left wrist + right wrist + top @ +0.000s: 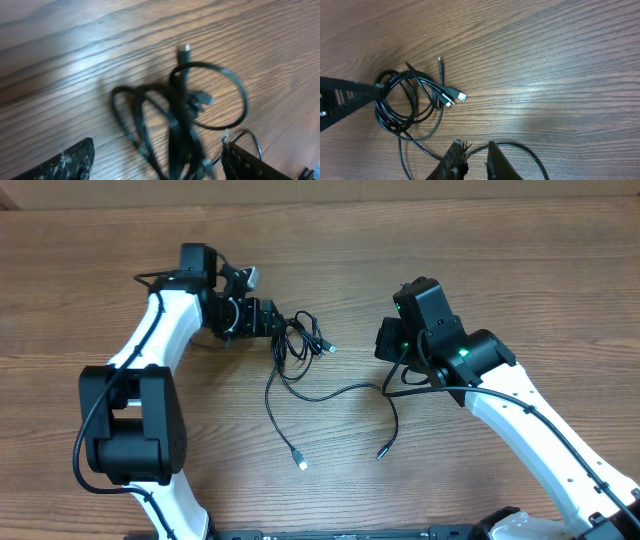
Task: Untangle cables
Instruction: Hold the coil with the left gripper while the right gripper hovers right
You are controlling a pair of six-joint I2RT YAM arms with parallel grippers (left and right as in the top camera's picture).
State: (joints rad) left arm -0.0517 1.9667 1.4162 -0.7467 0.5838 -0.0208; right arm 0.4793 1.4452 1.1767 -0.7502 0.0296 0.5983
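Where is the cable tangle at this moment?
Overhead, the tangle lies left of centre, just beside the open left gripper; one strand runs on to the right.

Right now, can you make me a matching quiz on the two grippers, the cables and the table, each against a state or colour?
Things:
1. left gripper
2. right gripper
3. cables
4. table

States or colours:
A. brown wood grain
B. nearly shut
C. open wide
D. black, bunched in loops

Pairs: 1-C, 2-B, 3-D, 4-A

Robotics lab: 2 white robot arms point(160, 330) at a wood-grain table point(420, 240)
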